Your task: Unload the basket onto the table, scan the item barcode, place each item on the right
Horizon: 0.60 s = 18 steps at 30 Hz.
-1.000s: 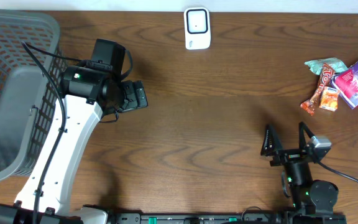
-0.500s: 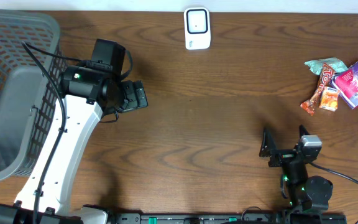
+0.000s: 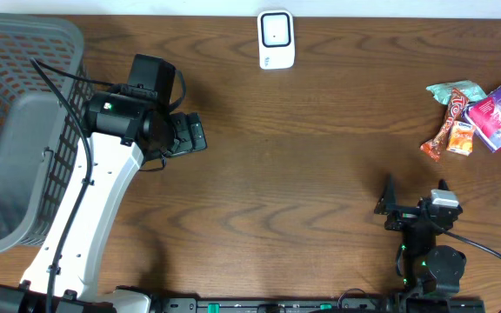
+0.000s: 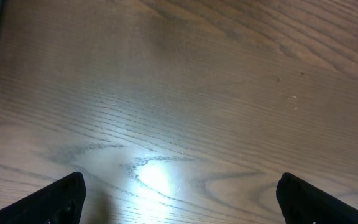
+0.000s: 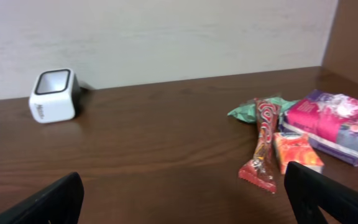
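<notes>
Overhead, the table [image 3: 320, 165] carries a basket [image 3: 7, 104] at far left. Just beside it the left gripper [image 3: 195, 135] is spread wide over bare wood, holding nothing. At the near edge the right gripper [image 3: 415, 196] is likewise wide open and empty. Ahead of it and off to its right lie the snacks [image 3: 477, 117], well apart from the left arm, so the right arm is nearer. At the far edge, mid-table, stands the scanner [image 3: 276, 39]. On the pile's near-left side the red bar [image 3: 442, 130] runs slantwise, its lower end toward the right gripper.
</notes>
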Tool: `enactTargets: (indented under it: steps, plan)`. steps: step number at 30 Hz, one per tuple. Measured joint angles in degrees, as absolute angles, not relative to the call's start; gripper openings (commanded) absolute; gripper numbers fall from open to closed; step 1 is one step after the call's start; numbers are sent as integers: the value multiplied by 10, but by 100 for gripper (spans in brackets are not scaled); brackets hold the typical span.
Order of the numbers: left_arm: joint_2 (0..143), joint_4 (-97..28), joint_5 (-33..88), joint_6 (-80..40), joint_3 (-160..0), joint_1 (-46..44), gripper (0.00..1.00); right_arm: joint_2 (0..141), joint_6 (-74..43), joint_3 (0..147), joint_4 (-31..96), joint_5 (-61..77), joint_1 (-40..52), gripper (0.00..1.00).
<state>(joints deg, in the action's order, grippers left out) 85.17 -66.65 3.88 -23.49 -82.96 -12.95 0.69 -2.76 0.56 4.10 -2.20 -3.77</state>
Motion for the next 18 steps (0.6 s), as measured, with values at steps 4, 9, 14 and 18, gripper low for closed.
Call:
enactTargets:
  steps: [4, 9, 14, 18]
  plan:
    - [852, -667, 39, -235, -830, -130, 98, 7, -23, 6, 42, -21, -38, 99]
    - [852, -667, 39, -235, -830, -130, 98, 7, -20, 6, 43, -15, -24, 99]
    - [852, -667, 39, -235, -830, -130, 98, 7, -14, 6, 43, -10, -10, 99]
    - [852, -667, 39, -235, -830, -130, 98, 7, -10, 6, 43, -9, -10, 99]
